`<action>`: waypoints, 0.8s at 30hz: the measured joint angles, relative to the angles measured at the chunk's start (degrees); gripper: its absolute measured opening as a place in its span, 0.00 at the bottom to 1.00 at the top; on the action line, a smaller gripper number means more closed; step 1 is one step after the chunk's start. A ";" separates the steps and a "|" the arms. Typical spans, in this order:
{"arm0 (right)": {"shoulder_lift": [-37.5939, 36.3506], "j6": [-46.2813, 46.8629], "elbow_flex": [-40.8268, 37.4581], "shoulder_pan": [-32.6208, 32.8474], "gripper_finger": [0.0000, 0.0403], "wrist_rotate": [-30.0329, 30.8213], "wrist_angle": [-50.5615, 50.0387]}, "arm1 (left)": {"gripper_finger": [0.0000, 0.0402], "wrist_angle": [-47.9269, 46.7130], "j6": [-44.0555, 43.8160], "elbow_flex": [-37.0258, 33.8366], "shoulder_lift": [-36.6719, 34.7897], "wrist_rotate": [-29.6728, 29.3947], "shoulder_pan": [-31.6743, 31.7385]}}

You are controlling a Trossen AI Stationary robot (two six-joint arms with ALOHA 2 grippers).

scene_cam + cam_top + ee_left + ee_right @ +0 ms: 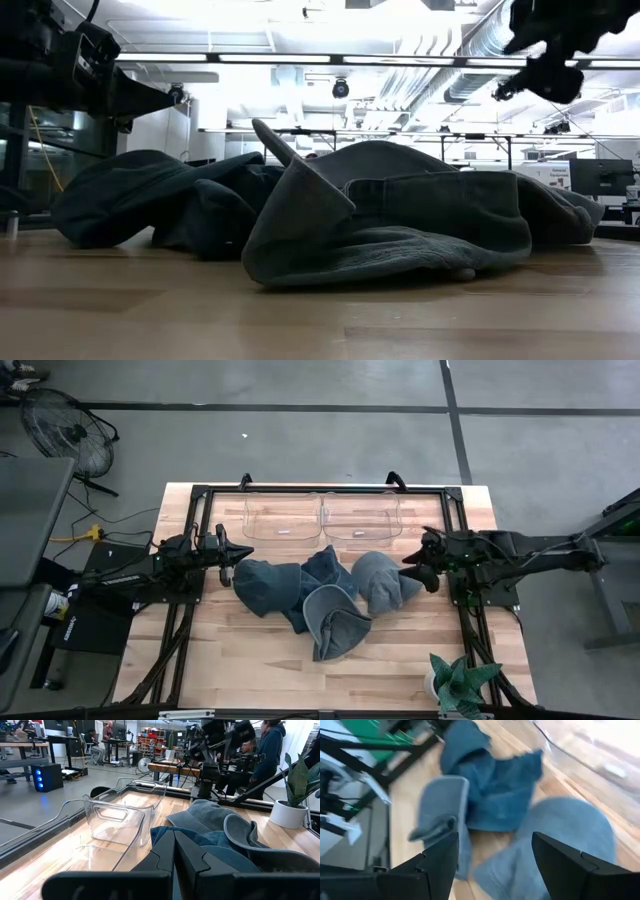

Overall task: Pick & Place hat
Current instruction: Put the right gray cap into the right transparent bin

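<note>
Nearest in the high view, one potted plant (458, 685) is seen at the table (250, 670) front-right corner. Mid-table, a pile of blue denim hats is spread: four can be counted from above, tho overlaps make the count approx. One hat w/ brim curled up (335, 622) lies nearest the front edge; one rounded hat (262, 585) is on the left, one crumpled hat (325, 567) behind centre, one grey-blue hat (385, 582) on the right. All are touching or overlapping neighbours.

L gripper (240, 558) is held just beside the left hat's edge, fingers clenched together, nothing held; in the left wrist view the closed fingers (175, 855) are pointed over the pile. R gripper (420, 572) is positioned above the right hat's edge, fingers spread wide, nothing between them; in the right wrist view its fingers (560, 865) are framed over blue fabric.

Farther back, two clear plastic bins are set side by side at the far edge: left bin (282, 518), right bin (361, 518). Beyond the table, one floor fan (68, 430) is seen far left. In the left wrist view, people are visible in the room behind.
</note>
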 joint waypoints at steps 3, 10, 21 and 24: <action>2.76 4.26 0.00 0.00 0.61 -0.01 -4.22 | 0.00 0.00 -0.02 0.00 0.00 0.00 -0.02; 10.85 21.46 -0.02 0.02 0.61 -4.63 -7.56 | 0.00 0.00 0.00 0.00 0.00 0.00 0.00; 23.56 25.32 3.44 0.07 0.61 -6.74 -7.94 | 0.00 0.00 -0.02 0.00 -0.01 -0.01 -0.01; 26.35 25.16 5.45 0.05 0.61 -6.18 -9.61 | 0.00 0.00 0.00 0.00 0.00 -0.01 0.00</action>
